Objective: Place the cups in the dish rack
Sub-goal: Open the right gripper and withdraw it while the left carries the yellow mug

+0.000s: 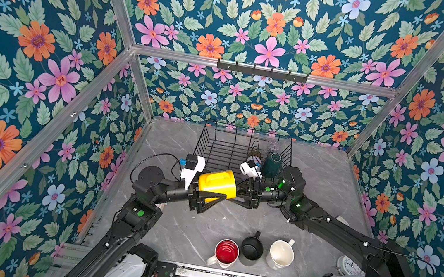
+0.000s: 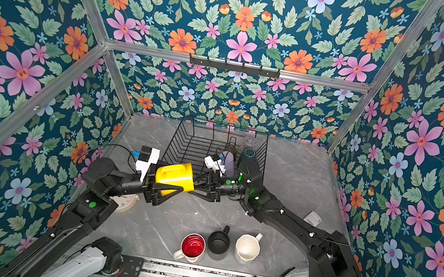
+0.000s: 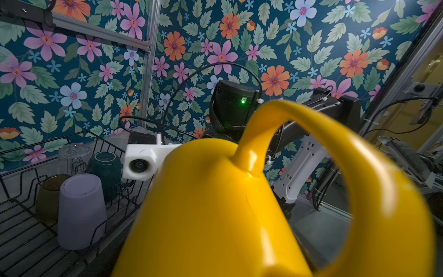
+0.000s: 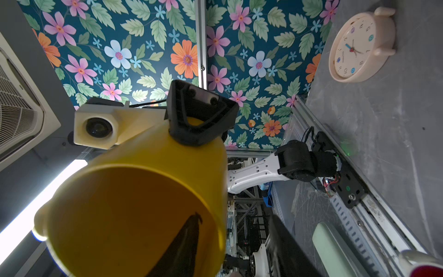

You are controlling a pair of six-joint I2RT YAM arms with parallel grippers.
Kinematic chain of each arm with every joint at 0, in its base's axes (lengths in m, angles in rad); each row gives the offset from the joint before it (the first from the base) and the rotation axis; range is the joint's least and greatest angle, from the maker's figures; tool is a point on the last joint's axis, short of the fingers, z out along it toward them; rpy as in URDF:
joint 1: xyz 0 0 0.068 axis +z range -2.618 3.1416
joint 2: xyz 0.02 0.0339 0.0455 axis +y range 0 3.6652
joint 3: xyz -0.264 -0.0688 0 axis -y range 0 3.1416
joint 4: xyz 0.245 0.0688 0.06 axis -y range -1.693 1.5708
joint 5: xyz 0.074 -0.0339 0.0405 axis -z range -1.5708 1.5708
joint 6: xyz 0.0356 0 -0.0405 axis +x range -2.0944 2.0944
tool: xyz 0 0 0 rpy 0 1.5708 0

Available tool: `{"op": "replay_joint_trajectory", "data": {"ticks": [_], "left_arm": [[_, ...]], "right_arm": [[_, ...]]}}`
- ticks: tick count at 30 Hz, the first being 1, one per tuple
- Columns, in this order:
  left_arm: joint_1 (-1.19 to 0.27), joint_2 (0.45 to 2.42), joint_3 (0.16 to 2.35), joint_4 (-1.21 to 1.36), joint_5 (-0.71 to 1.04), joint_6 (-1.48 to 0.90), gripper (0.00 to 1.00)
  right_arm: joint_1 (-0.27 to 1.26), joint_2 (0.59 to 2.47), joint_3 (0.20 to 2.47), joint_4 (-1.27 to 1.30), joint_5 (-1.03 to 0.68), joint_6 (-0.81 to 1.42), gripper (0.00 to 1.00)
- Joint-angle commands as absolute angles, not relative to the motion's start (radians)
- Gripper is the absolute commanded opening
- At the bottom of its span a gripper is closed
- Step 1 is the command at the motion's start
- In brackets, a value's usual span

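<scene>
Yellow mug (image 1: pixel 217 183): is hanging in the air over the grey table (image 1: pixel 330 180), just in front of the dish rack (image 1: pixel 213 147), between the two grippers.
Long axis: is running sideways across both top views, roughly level, so the mug is lying on its side.
Mouth: is facing the right gripper (image 1: pixel 237 193); the base is facing the left gripper (image 1: pixel 213 190).
Handle (image 3: pixel 311 124): is pointing upward, toward the top cameras.
Left gripper: is clamping the mug's body with its jaws spread wide. One finger (image 4: pixel 199 115) is pressing on the outer wall and the mate is sitting on the opposite side.
Right gripper: is straddling the rim with its jaws parted. One finger (image 4: pixel 187 239) is reaching inside the mouth and the other is sitting outside, and neither is visibly pinching the wall.
Rack contents: the clear glass (image 3: pixel 74 156), dark green mug (image 3: pixel 105 175), olive tumbler (image 3: pixel 48 199) and lilac tumbler (image 3: pixel 81 211) are standing upside down, bunched at the rack's right end.
Cups on the table: the white red-lined mug (image 1: pixel 226 252), black mug (image 1: pixel 251 249) and cream mug (image 1: pixel 280 254) are standing upright in a row near the front edge, mouths up.
Clock (image 4: pixel 359 45): is lying face up on the table.
</scene>
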State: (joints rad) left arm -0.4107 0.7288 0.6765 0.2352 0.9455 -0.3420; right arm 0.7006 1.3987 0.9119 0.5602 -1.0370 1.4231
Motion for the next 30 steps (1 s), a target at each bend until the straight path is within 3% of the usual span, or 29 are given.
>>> {"op": "replay_joint_trajectory", "data": {"ticks": [1, 7, 14, 22, 30], "left_arm": [[-0.411, 0.741, 0.728, 0.188, 0.830, -0.291, 0.00], [-0.408, 0.871, 0.885, -0.041, 0.663, -0.224, 0.00], [-0.409, 1.074, 1.090, -0.261, 0.520, -0.175, 0.00], [-0.408, 1.312, 1.338, -0.467, 0.351, -0.153, 0.00], [-0.409, 1.531, 1.552, -0.633, 0.200, -0.127, 0.00]], "right_arm": [[0.663, 1.342, 0.883, 0.493, -0.998, 1.355, 0.51], [0.554, 1.122, 0.947, -0.125, -0.771, 0.972, 0.68], [0.465, 0.921, 0.990, -0.433, -0.473, 0.736, 0.83], [0.435, 0.852, 1.008, -0.608, -0.215, 0.597, 0.85], [0.295, 0.859, 0.984, -0.601, -0.339, 0.576, 0.79]]}}
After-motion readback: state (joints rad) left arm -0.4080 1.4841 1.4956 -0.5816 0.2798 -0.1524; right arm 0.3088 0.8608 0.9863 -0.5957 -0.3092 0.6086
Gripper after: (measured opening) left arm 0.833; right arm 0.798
